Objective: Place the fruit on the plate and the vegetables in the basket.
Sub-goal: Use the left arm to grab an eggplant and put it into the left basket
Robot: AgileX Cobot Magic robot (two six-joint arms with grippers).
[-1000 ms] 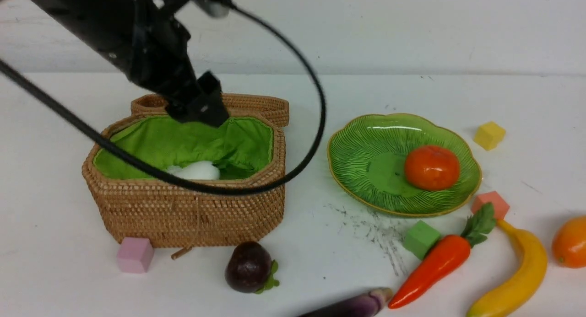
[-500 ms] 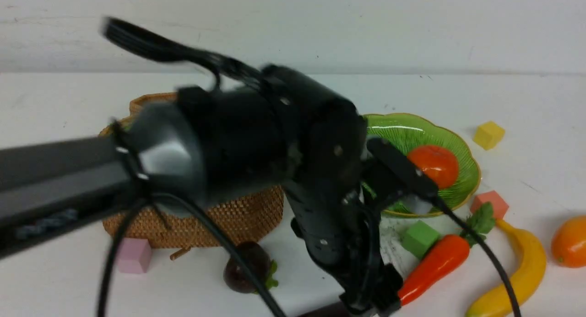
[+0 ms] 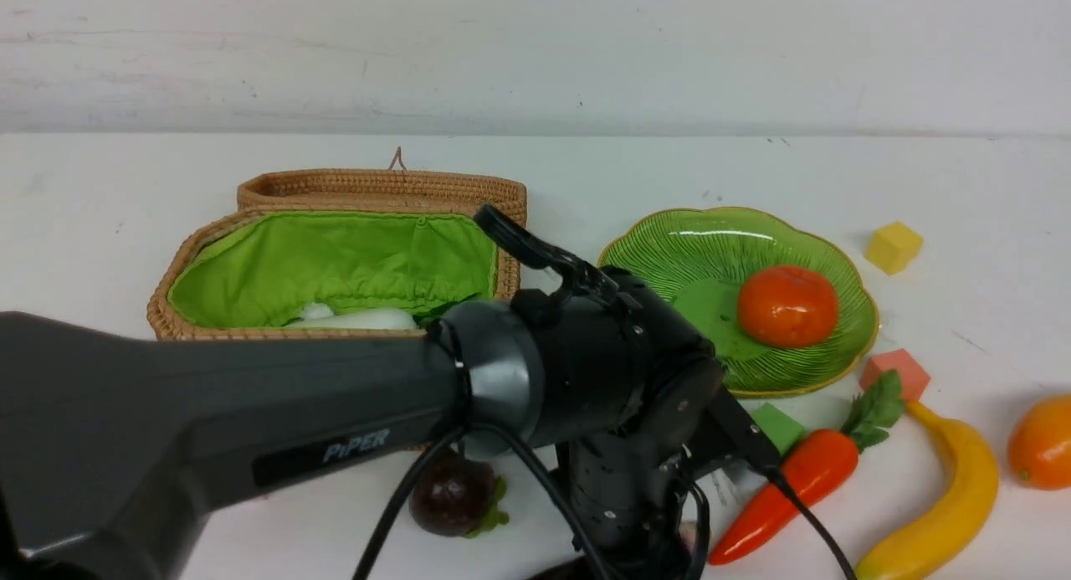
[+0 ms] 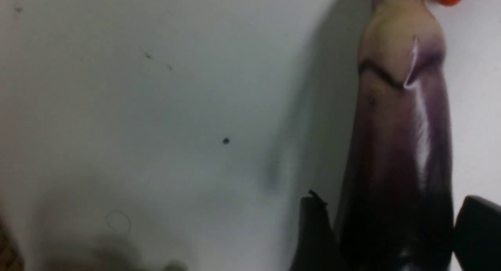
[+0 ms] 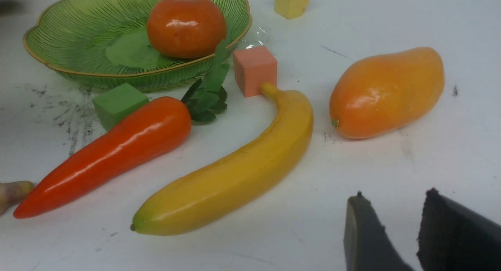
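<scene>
White table (image 4: 156, 106), left gripper (image 4: 391, 202) straddling the eggplant (image 4: 399, 126).
Its jaws closely flank the purple body; whether they pinch it, I cannot tell. Past the eggplant's pale end lies the carrot (image 3: 795, 479); farther off, the basket (image 3: 335, 187) holds the radish (image 3: 368, 319), the plate (image 3: 669, 254) the round orange fruit (image 3: 786, 306). The right gripper (image 5: 395, 194) hangs slightly parted, empty, with banana (image 5: 235, 173) and mango (image 5: 387, 91) just ahead.

Basket (image 3: 180, 266) is sitting centre-left of frame, radish (image 3: 368, 319) lying in it. Plate (image 3: 669, 254) is sitting to its right, tangerine (image 3: 786, 306) resting on it. One cube (image 3: 894, 247) standing right of the plate, second cube (image 3: 899, 371) and third cube (image 3: 778, 425) before it. Carrot (image 3: 795, 488), banana (image 3: 945, 505), mango (image 3: 1042, 454) lying lower right, in that order. Mangosteen (image 3: 452, 500) sitting before the basket; eggplant (image 4: 399, 146) lying beside the carrot's tip.
</scene>
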